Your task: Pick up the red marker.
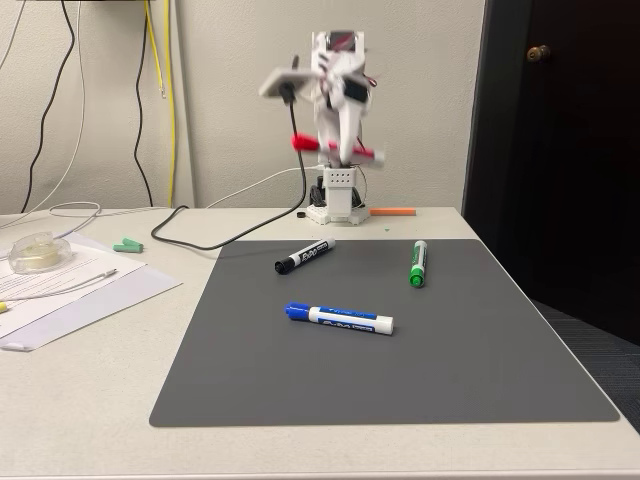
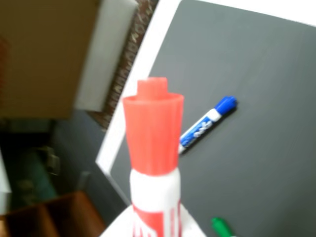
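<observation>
Gripping the red marker (image 1: 338, 149) crosswise, the tool (image 1: 340, 150) holds it high above the grey mat (image 1: 400, 370) at the tabletop's back, so the pick looks done and only a steady hold seems needed next.

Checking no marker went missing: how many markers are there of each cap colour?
Red marker, held up in the gripper: 1
Blue marker: 1
Black marker: 1
Green marker: 1
Total: 4
</observation>
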`<state>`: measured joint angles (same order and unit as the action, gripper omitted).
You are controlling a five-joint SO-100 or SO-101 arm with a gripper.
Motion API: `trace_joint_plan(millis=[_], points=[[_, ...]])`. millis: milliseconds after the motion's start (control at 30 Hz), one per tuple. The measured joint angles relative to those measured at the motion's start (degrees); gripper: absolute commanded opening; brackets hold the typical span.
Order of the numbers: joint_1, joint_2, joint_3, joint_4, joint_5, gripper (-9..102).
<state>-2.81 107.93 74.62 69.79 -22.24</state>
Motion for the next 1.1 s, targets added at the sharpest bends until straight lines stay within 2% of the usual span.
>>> trace_joint_plan(millis=[167, 400, 533, 767, 1100], points=[[1.93, 7.47, -0.09, -0.44, 8.61, 3], [1.41, 14.41, 0.79, -0.79, 14.41, 3], [1.41, 21.45, 8.17, -5.63, 17.58, 3], [3.25, 34.63, 24.70, -13.54, 18.37, 3], [3.34, 38.85, 30.15, -18.02, 18.46, 3]])
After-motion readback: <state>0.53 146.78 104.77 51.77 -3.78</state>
